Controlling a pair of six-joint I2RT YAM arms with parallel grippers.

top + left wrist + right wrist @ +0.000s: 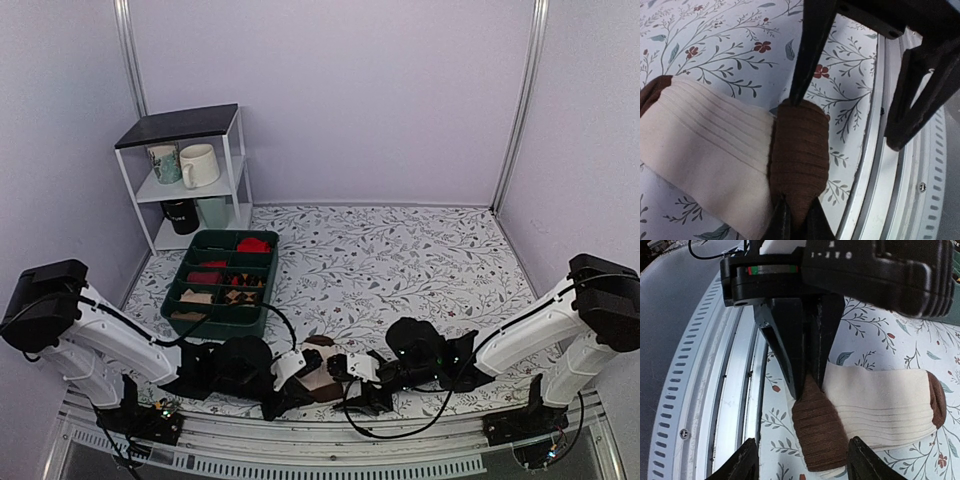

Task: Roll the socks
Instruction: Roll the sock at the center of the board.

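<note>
socks (710, 150) lie at the near edge of the bench (400, 260); they look soft, light, limp. my left jaws clamp their brown end (800, 150), the likeliest hold; my right jaws stand apart around it.

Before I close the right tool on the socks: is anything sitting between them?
Nothing visible lies between. The right tool is open and straddles the brown end of the socks. The left tool is shut on that same end from the opposite side, close to the right tool's tips, so close with care.
</note>
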